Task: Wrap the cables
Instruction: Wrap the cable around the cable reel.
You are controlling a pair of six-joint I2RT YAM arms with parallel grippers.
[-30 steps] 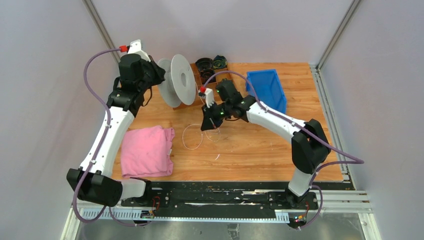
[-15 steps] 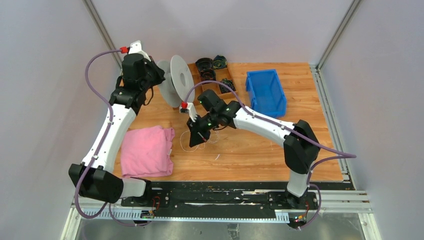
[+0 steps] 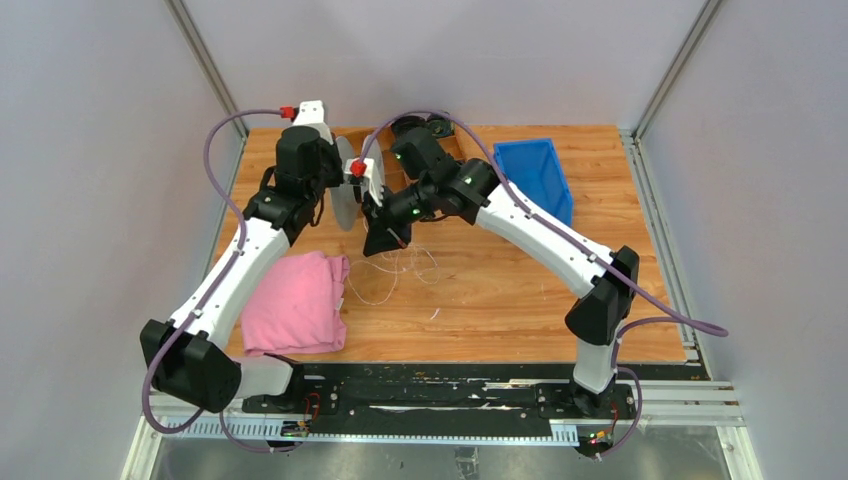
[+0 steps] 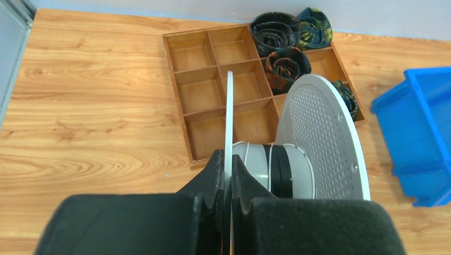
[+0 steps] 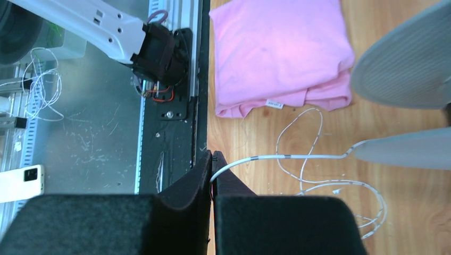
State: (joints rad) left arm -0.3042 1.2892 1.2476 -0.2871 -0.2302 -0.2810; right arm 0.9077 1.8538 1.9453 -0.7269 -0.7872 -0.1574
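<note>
The cables point(image 5: 298, 157) are a thin white-grey wire. One strand comes out from between the closed fingers of the right pincer point(image 5: 212, 159), which holds it pinched, and runs to the edge of a grey spool flange, where it passes out of sight. The rest lies in loose loops point(image 3: 400, 270) on the wooden desk point(image 3: 500, 290), just beside the folded pink cloth point(image 3: 295, 302). Where the wire ends cannot be made out.

In the right wrist view the spool is blurred and cut off at the frame's edge. From above, most of the spool point(image 3: 343, 200) is hidden behind the 2 wrists. The left wrist view shows it best: the left pincer point(image 4: 228, 159) is clamped narrow on the rim of the thin near flange, and a dark band and a white turn sit on the spool's point(image 4: 324, 138) hub.

Beyond the spool lies a compartmented wooden tray point(image 4: 199, 95). Dark coiled bundles point(image 4: 276, 32) sit in its far right compartments, and 1 more shows partly behind the perforated flange. The blue bin point(image 4: 420, 133) stands to the right of the tray, cut off by the frame. Its contents cannot be told.
</note>
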